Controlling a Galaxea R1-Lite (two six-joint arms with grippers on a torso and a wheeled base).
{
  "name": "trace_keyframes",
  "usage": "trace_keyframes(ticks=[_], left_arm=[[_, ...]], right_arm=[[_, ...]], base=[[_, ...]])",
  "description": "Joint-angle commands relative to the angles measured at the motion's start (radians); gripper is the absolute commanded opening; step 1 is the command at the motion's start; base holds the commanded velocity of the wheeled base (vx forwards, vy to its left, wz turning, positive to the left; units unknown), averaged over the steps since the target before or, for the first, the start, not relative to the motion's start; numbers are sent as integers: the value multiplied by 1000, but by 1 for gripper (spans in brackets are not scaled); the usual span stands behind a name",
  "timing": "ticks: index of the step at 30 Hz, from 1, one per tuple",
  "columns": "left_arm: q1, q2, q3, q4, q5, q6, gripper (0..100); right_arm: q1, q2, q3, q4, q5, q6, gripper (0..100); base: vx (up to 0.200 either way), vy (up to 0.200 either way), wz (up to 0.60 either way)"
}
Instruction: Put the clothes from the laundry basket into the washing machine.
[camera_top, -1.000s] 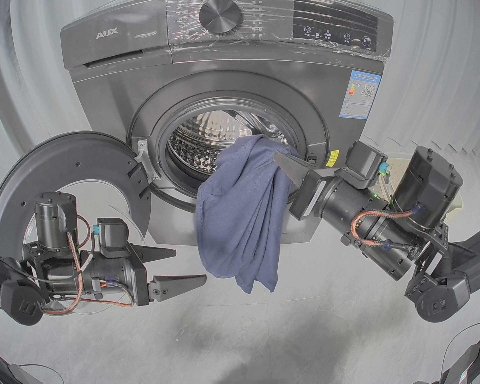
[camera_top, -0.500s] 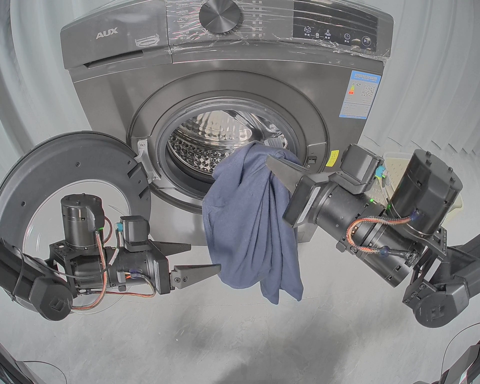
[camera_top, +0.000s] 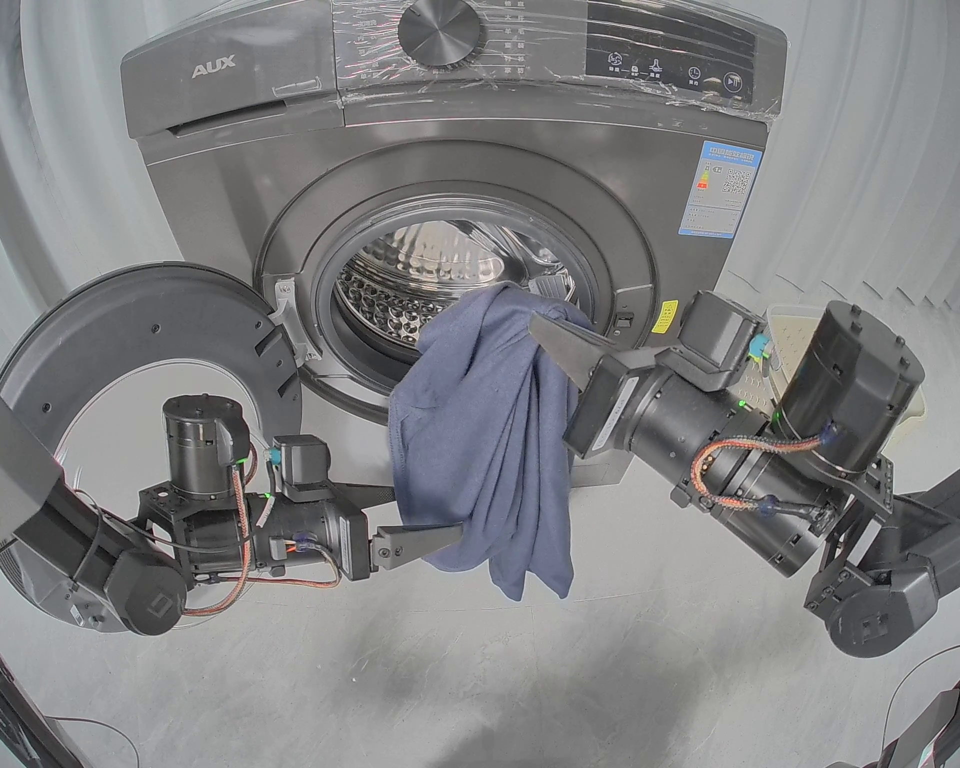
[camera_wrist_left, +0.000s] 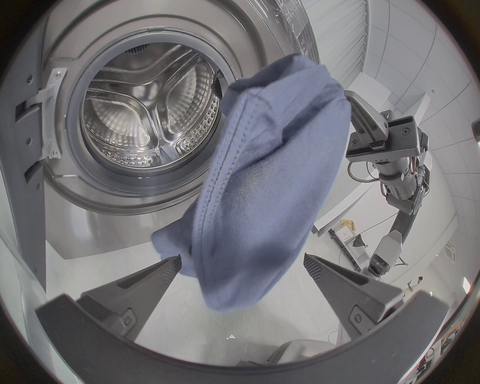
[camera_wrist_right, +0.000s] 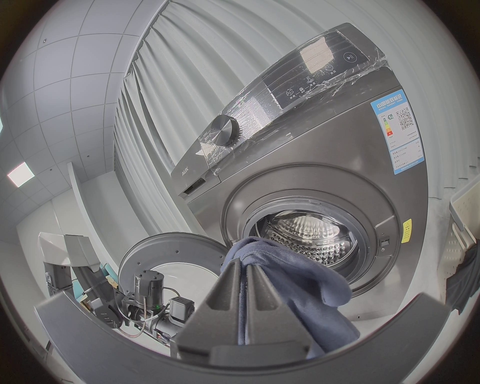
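A blue garment (camera_top: 480, 430) hangs in front of the washing machine (camera_top: 450, 160), just below its open drum (camera_top: 430, 270). My right gripper (camera_top: 540, 325) is shut on the garment's top, at the drum's lower right rim. In the right wrist view the right gripper (camera_wrist_right: 245, 272) pinches the cloth (camera_wrist_right: 300, 290) between its shut fingers. My left gripper (camera_top: 440, 515) is open low down, with a finger on each side of the garment's hanging lower part. The left wrist view shows that gripper (camera_wrist_left: 240, 260) spread wide around the cloth (camera_wrist_left: 265, 190), with neither finger pressing on it.
The round door (camera_top: 130, 320) is swung open to the left, behind my left arm. A pale laundry basket (camera_top: 800, 335) stands on the right behind my right arm, and the basket (camera_wrist_right: 462, 220) has dark cloth at its side. Bare grey floor (camera_top: 500, 680) lies below.
My left arm has moved right, and its open fingers now straddle the garment's lower part. My right gripper has shifted slightly left and the hanging cloth has swung.
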Motion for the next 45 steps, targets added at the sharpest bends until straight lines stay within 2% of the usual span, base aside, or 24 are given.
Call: trace_keyframes(ticks=[1, 3, 6, 7, 9, 17, 20, 29, 33, 39, 40, 44, 45], left_arm=[[-17, 55, -14, -28, 0, -12, 100], [-23, 69, -17, -70, 0, -28, 100], [-49, 64, -6, -128, 0, -67, 100], [-57, 61, 0, -139, 2, -78, 0], [-70, 55, 17, -165, 2, -86, 0], [-75, 46, 68, -280, 16, -83, 0], [-75, 3, 134, -361, 17, -86, 0], [-112, -150, 301, -452, 20, -77, 0], [-130, -190, 330, -505, 55, -81, 0], [-165, -189, 305, -544, 85, -81, 0], [-175, -189, 295, -547, 88, -83, 0], [-175, -184, 249, -548, 118, -86, 0], [-175, -180, 221, -548, 154, -86, 0]], right_arm=[[-1, 1, -1, -1, 0, 0, 0], [1, 1, -1, -1, 0, 0, 0], [1, 1, -1, -1, 0, 0, 0], [1, 1, -1, -1, 0, 0, 0], [1, 1, 1, -1, 0, 0, 0], [-2, 1, 7, -1, 0, 0, 0], [-14, 1, 10, 1, 0, -1, 0], [-19, 26, 28, 1, 8, 2, 0], [-21, 37, 44, -1, 37, 2, 0], [-21, 58, 56, -13, 46, 5, 0], [-21, 66, 56, -25, 57, 6, 100], [-30, 78, 94, -36, 63, 3, 100], [-37, 78, 125, -30, 65, -1, 100]], base=[[0, 0, 0], [0, 0, 0], [0, 0, 0], [0, 0, 0], [0, 0, 0], [0, 0, 0], [0, 0, 0], [0, 0, 0], [0, 0, 0], [0, 0, 0], [0, 0, 0], [0, 0, 0], [0, 0, 0]])
